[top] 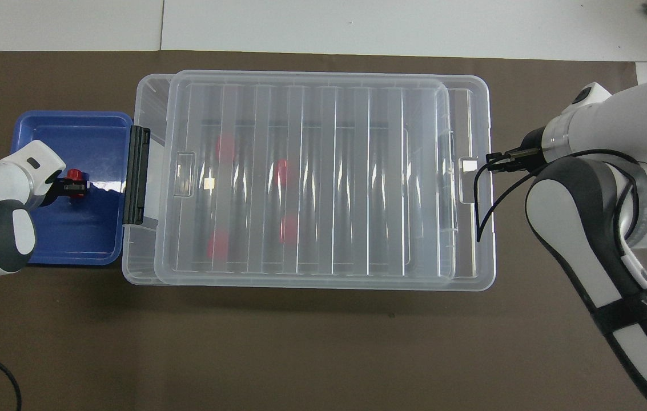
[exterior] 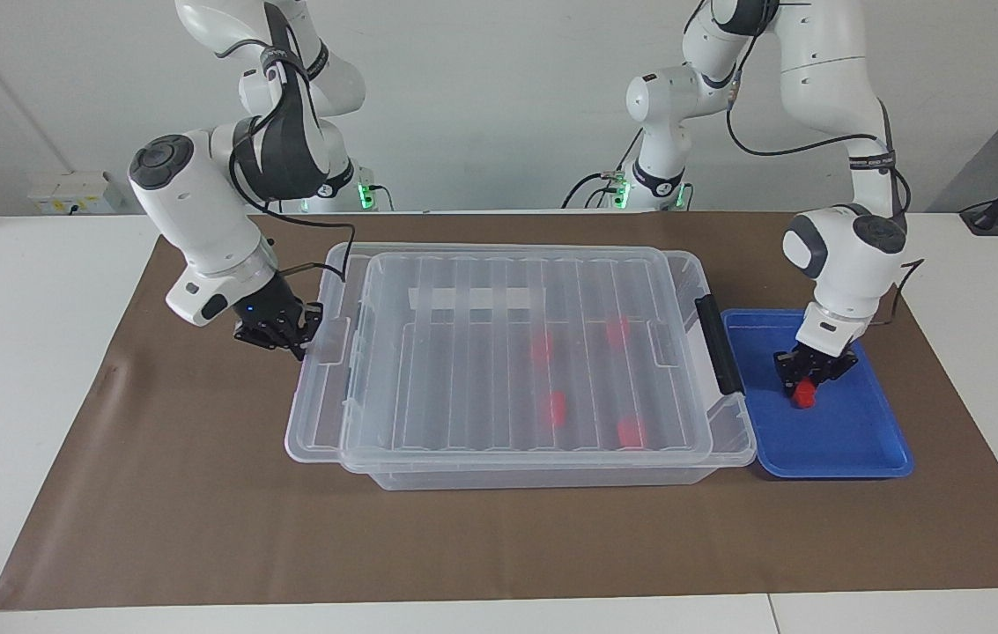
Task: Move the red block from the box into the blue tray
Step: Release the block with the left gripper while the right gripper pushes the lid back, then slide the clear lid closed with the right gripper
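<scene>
The box [exterior: 551, 475] stands mid-table with its ribbed clear lid [exterior: 463, 370] lying over almost all of it. Several red blocks show blurred through the lid, one of them [exterior: 541, 348] near the middle. My right gripper [exterior: 300, 339] is shut on the lid's end tab at the right arm's end; it also shows in the overhead view [top: 491, 161]. My left gripper [exterior: 807, 386] is low over the blue tray [exterior: 851, 445], starting to let go of a red block [exterior: 806, 396]. The overhead view shows this gripper [top: 75, 185], block [top: 76, 173] and tray [top: 72, 234] too.
The box's black latch [exterior: 719, 343] sits at the end that touches the blue tray. A brown mat [exterior: 499, 546] covers the table under everything. The lid overhangs the box a little at the right arm's end.
</scene>
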Controlling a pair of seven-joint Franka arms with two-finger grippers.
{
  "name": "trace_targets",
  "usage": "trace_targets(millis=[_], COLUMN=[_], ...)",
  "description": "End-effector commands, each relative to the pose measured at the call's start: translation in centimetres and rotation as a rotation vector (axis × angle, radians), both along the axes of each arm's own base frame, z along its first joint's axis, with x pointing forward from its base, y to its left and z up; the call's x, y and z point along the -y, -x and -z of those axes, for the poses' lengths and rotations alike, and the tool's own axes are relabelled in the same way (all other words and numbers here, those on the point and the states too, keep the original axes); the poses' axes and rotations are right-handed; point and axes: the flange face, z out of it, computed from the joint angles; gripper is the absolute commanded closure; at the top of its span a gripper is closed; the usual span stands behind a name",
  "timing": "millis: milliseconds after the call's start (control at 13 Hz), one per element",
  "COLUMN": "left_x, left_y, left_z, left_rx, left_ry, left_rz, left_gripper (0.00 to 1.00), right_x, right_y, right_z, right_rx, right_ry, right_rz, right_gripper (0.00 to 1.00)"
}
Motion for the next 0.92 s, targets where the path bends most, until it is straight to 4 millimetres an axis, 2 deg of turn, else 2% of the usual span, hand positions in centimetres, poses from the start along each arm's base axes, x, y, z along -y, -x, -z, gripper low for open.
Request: trace_targets(millis=[0,77,385,462,692,769,846], left_x=[0.9,1.2,1.7,2.0,2.3,2.8,4.4], left_y=[-0.5,-0.7,-1.1,-0.6,1.2,2.0,2.9], left_z=[-0.4,-1.5,-11.5,-14.7,-21.1,-23.5,-25.9], left_rx=[-0.012,-0.033,-0.118,-0.138,-0.191,-0.163,-0.152], left_ry=[0.012,0.013,0.013,0.012,0.011,0.012,0.049], left_rz=[0.015,0.021,0.031,0.034,0.038,0.032,0.037], left_gripper=[0.07,0.0,0.0,0.0,0.0,0.0,0.0], right_x=[-1.1,-1.7,-2.2,-2.2,-2.6,-2.8,-2.8], right_y=[0.0,0.1,0.2,0.3,0.4,0.4,0.3], right_z=[0.2,0.3,0.2,0.3,0.3,0.4,0.2], right_rx=[0.006,0.004,0.005,0.001,-0.003,-0.004,0.008], right_ry=[-0.025,-0.025,-0.025,-0.027,-0.06,-0.074,-0.076], right_rz=[0.014,0.005,-0.003,0.001,0.011,0.016,0.016], right_gripper=[1.0,1.0,1.0,1.0,1.0,1.0,1.0])
